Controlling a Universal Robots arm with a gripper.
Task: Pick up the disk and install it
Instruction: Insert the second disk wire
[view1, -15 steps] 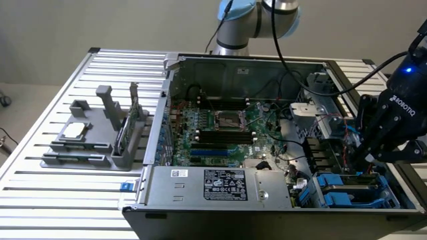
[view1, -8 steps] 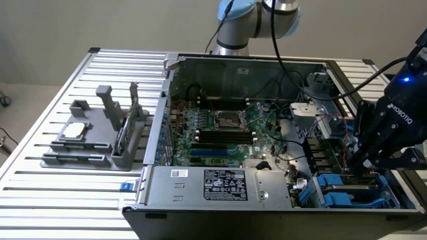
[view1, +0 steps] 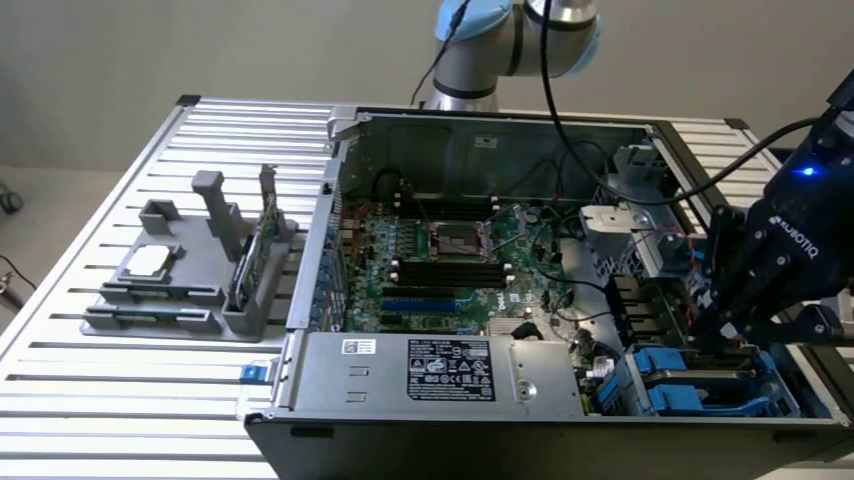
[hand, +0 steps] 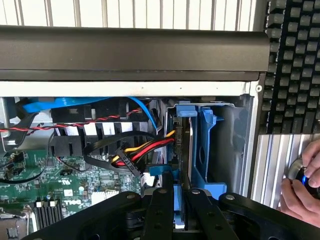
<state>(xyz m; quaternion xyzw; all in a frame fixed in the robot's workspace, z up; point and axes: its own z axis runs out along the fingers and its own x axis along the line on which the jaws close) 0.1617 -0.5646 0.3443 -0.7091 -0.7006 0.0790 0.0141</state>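
The black gripper (hand: 176, 212) pinches narrowly on the disk (hand: 185, 150), a thin slab edge-on in its blue plastic carrier, inside the metal computer case (view1: 400, 375).

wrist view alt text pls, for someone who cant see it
The end effector grips the disk edge-on in its blue carrier, low in the drive bay of an open computer case. Cables and the motherboard lie beside it; a hand shows at the edge.
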